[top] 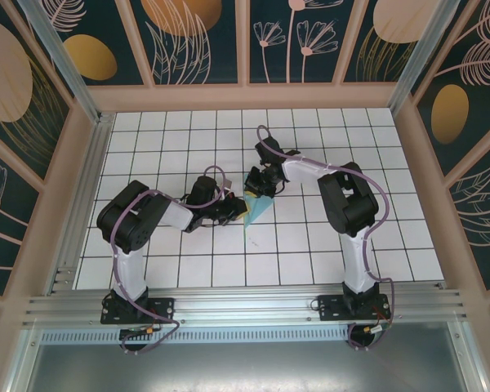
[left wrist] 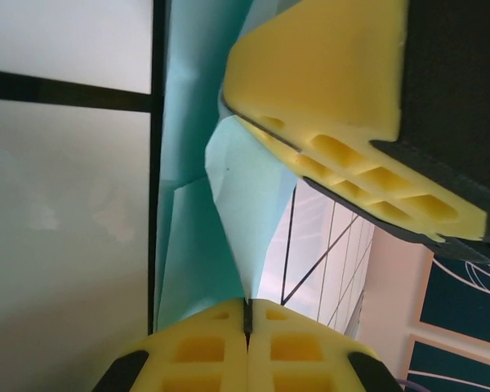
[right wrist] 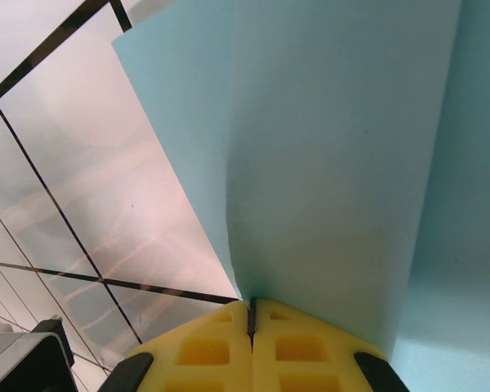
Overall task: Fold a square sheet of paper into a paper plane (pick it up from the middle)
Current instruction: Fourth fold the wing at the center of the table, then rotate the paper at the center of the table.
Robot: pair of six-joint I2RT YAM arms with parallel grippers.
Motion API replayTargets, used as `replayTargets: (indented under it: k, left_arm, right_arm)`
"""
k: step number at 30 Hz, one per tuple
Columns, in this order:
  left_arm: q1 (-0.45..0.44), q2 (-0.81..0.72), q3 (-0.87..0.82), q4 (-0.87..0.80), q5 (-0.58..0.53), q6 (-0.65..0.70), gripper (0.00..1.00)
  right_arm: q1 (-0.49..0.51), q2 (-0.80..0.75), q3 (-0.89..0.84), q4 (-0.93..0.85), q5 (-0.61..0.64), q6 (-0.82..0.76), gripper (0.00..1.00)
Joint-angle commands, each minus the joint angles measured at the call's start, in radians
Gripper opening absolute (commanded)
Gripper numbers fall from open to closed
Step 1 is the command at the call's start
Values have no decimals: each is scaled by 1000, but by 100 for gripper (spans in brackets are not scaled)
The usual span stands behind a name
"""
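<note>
The light turquoise sheet of paper (top: 259,209) is folded into a narrow pointed wedge and held just above the white grid table near its middle. My left gripper (top: 237,211) comes in from the left and is shut on one edge. In the left wrist view the paper (left wrist: 192,237) runs up from the pinch of my left gripper (left wrist: 247,317). My right gripper (top: 258,188) holds the wedge's far end from above. Its yellow fingers (left wrist: 327,98) show close ahead. In the right wrist view the paper (right wrist: 335,163) rises from my shut right gripper (right wrist: 251,314).
The white tiled table (top: 327,245) is boxed in by beige-framed patterned walls (top: 200,86) at the back and both sides. An aluminium rail (top: 245,306) carrying both arm bases runs along the near edge.
</note>
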Motion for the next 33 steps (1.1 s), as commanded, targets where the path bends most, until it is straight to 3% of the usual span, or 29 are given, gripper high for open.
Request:
replayTargets:
  k: [1,6,9,14,21,33]
  left_arm:
    - [14,3,2,-31,-3,37,0]
    - [24,-9,-15,-23,9,48,0]
    - [26,-12,-11,-24,16,49,0]
    - [29,-18,-11,-17,16,40,0]
    - [31,-28,-22,24,16,7,0]
    - [39,-42,-6,9,22,23,0]
  right_arm:
    - [-5,-27,9,-23,-1,-32,1]
    - [-74,-113,-60,38,-26,-101,31]
    - [-93,-162,-112,69,-35,-152,37]
    - [-93,-209,-210,119,-44,-198,36]
    - [-57,-187,-248,101,-16,-201,13]
    - [-49,-75,-223,-45,23,-250,10]
